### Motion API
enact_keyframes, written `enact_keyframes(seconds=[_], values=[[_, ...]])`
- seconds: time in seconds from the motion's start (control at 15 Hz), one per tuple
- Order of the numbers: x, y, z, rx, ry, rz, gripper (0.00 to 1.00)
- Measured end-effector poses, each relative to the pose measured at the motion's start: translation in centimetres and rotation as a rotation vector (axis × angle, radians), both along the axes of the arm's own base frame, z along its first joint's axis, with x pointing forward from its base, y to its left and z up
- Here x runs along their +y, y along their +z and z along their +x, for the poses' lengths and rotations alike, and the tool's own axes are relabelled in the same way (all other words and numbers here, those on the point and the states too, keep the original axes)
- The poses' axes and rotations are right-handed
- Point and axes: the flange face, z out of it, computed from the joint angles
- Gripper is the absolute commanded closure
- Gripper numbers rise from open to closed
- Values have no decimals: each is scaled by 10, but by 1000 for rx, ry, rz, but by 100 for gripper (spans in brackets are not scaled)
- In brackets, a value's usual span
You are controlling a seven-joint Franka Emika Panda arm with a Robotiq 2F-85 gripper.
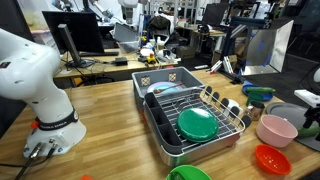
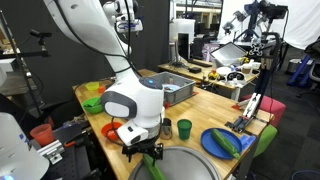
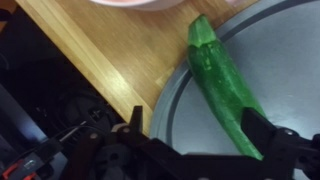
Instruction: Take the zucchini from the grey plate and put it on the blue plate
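Observation:
The zucchini (image 3: 225, 85) is a slim green piece lying on the grey plate (image 3: 285, 60), close to the plate's rim. My gripper (image 3: 195, 125) is open just above the plate, and its right finger is beside the zucchini's near end. In an exterior view the gripper (image 2: 146, 157) points down over the grey plate (image 2: 190, 168) at the table's front edge. The blue plate (image 2: 215, 146) lies to the right of it with a green item on it. In an exterior view my arm and gripper show, and the grey plate under them is partly out of frame.
A green cup (image 2: 184, 128) stands between the grey and blue plates. A red bowl (image 2: 112, 130) and a green bowl (image 2: 95, 103) lie beside my arm. There is also a grey tub (image 2: 175, 90), a dish rack (image 1: 195, 120) holding a green plate, and a pink bowl (image 1: 277, 130).

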Motion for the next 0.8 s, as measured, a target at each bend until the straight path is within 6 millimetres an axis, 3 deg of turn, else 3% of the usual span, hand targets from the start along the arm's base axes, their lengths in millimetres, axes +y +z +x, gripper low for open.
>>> enact_keyframes(seconds=[0.4,0.8], values=[[-7,1,16,-131,39,-157,0],[-7,-6,14,-151,51,-194,0]])
